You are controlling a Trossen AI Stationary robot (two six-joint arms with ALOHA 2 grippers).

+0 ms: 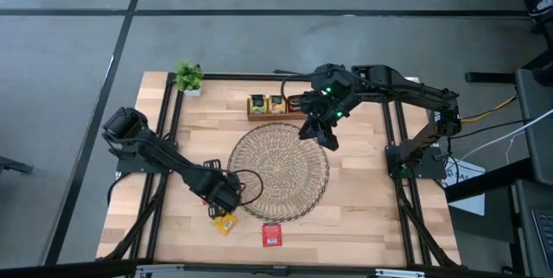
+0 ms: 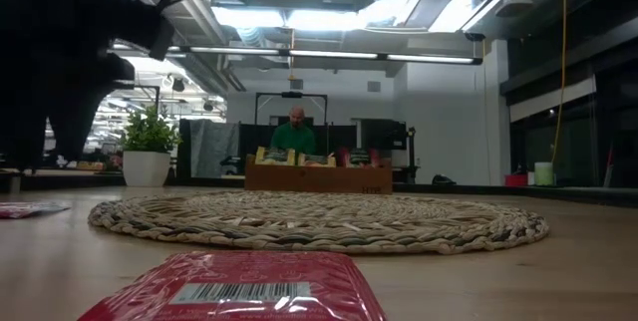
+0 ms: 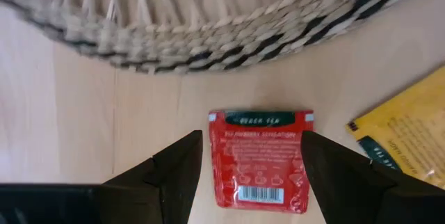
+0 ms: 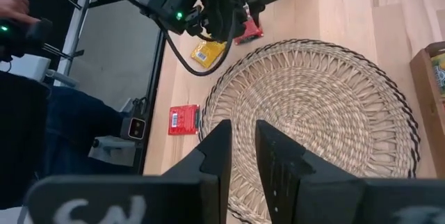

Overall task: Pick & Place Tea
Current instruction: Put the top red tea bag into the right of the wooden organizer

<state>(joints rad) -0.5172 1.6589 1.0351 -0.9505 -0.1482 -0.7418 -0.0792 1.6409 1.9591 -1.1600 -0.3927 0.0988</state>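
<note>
Left gripper [image 3: 252, 175] stands wide open astride a flat red foil tea sachet [image 3: 261, 158] lying on the wooden table just beyond the round woven wicker mat [image 3: 208, 22], ungrasped; right gripper [image 4: 240, 156] hovers nearly closed, empty, above that mat.

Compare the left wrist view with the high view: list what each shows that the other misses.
Left wrist only: the printed label and barcode on the red sachet lying between the open left gripper fingers.

High only: the right gripper over the wicker mat, the wooden box, the potted plant, and another red sachet near the table's front edge.

Both: the mat's edge and the yellow sachet.
</note>
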